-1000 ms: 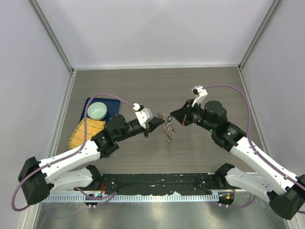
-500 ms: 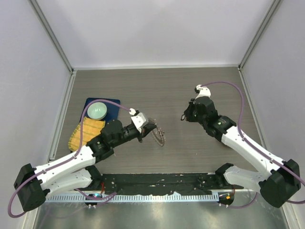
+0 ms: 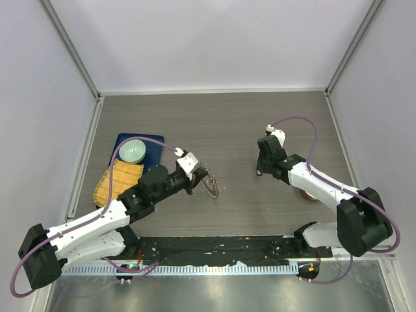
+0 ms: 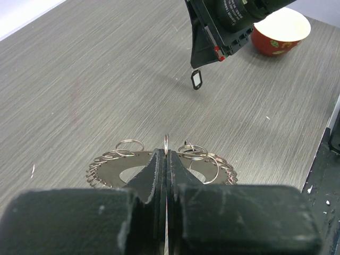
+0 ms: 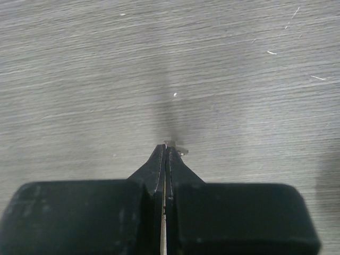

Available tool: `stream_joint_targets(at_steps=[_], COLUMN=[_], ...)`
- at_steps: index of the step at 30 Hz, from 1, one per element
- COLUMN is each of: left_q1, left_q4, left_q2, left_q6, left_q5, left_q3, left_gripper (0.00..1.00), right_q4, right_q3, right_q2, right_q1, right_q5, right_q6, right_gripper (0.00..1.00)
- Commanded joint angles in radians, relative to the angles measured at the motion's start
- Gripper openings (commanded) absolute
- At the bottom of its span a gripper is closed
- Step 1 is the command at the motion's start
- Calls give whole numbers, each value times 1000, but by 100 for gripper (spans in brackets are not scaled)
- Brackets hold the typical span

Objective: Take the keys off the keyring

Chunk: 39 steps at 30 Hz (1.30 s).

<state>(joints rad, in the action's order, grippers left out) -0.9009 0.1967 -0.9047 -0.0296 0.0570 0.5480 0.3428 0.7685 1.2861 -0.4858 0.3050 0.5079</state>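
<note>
The keyring point(image 3: 210, 186) is a grey-brown round disc fringed with small wire rings; it also shows in the left wrist view point(image 4: 109, 171). My left gripper point(image 3: 197, 176) is shut on one thin ring at its near edge point(image 4: 166, 142) and holds it well above the table. My right gripper point(image 3: 259, 171) points down at the table, to the right of the keyring and apart from it. It is shut on a tiny key with a black head point(image 4: 196, 79). In the right wrist view only a pale silver tip point(image 5: 179, 149) shows beyond the shut gripper point(image 5: 166, 147).
A red bowl with a white inside point(image 4: 280, 32) stands right of the right gripper, half hidden under that arm in the top view point(image 3: 305, 194). A pale green dish point(image 3: 133, 150) on a blue tray point(image 3: 155, 148) and a yellow cloth point(image 3: 117, 181) lie at the left.
My right gripper has pulled away to the right from the keyring with a key and turned down toward the table. My left gripper has drawn back and lowered with the keyring.
</note>
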Motion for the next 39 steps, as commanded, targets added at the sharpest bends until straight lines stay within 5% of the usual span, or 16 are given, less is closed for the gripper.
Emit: stream_joint_targets(at_steps=[1, 3, 4, 6, 8, 10, 24, 30, 31, 32, 34, 39], left_q1=[5, 5, 7, 11, 29, 57, 253, 287, 287, 287, 287, 287], left_q4=[32, 29, 30, 29, 15, 6, 10, -48, -51, -52, -71, -160], left_q2=[-3, -28, -34, -69, -108, -176, -632, -675, -660, -643, -568, -361], left_q6=[-30, -41, -44, -47, -53, -62, -151, -178, -181, -184, -197, -254], left_q5=[-48, -89, -104, -120, -131, -134, -97, -100, -100, -97, -71, 16], left_q3=[12, 10, 12, 20, 47, 72, 328, 432, 434, 437, 440, 445], left_gripper=[0, 0, 0, 0, 0, 0, 2, 43, 53, 75, 95, 100], right_q4=[-79, -84, -80, -54, -24, -16, 56, 102, 114, 139, 168, 209], right_q3=[34, 63, 74, 110, 132, 134, 69, 103, 132, 147, 190, 262], right_q2=[79, 104, 111, 104, 63, 18, -313, -335, -335, -335, -341, -392], right_q1=[42, 58, 61, 61, 61, 61, 49, 49, 49, 49, 50, 49], right_q5=[31, 16, 8, 6, 9, -1, -112, -69, -64, -61, -60, -135], right_q6=[0, -17, -32, -46, -55, -63, -89, -78, -66, -60, -39, -51], right_gripper=[5, 18, 33, 43, 77, 94, 96, 98, 98, 99, 100, 100])
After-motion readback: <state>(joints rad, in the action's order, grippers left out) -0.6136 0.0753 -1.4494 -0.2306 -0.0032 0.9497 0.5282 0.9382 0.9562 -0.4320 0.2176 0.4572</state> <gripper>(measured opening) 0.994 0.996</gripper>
